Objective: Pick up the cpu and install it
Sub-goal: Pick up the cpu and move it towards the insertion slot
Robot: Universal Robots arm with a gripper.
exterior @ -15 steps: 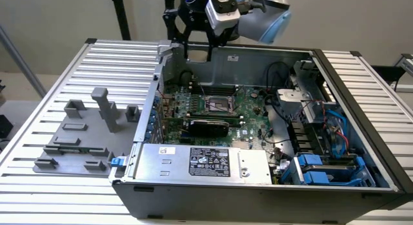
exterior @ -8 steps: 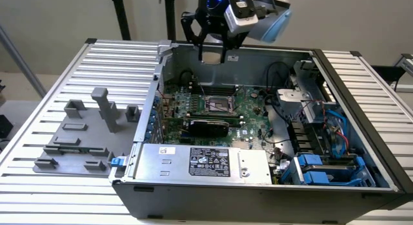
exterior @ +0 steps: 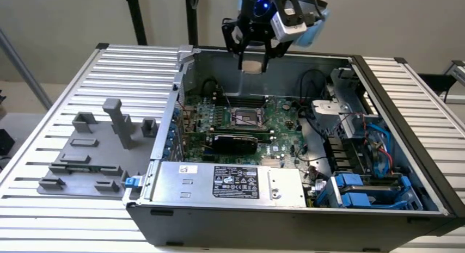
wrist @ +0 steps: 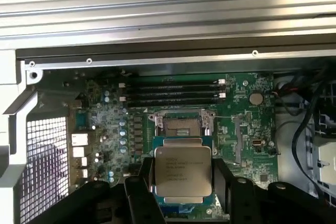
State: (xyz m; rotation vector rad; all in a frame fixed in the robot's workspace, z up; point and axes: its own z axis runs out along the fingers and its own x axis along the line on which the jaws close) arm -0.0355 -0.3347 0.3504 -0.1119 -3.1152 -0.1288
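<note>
The cpu [wrist: 182, 170], a flat square chip with a silver-grey lid and printed text, sits between the black fingers [wrist: 140, 192] of my gripper [wrist: 182, 179], which is shut on it. In the exterior view the gripper [exterior: 253, 56] hangs above the far wall of the open computer case [exterior: 291, 223], with the cpu [exterior: 252, 66] showing as a small pale square at its tips. The empty motherboard socket [exterior: 247, 118] lies below and nearer the camera. In the wrist view the socket [wrist: 181, 124] lies just beyond the chip, its metal frame open.
A grey fixture plate [exterior: 87, 155] with upright blocks lies on the slatted table at the exterior view's left. Inside the case are the power supply [exterior: 225, 182], memory sticks [wrist: 173, 90], cables and a drive cage with blue parts [exterior: 371, 187] at the right.
</note>
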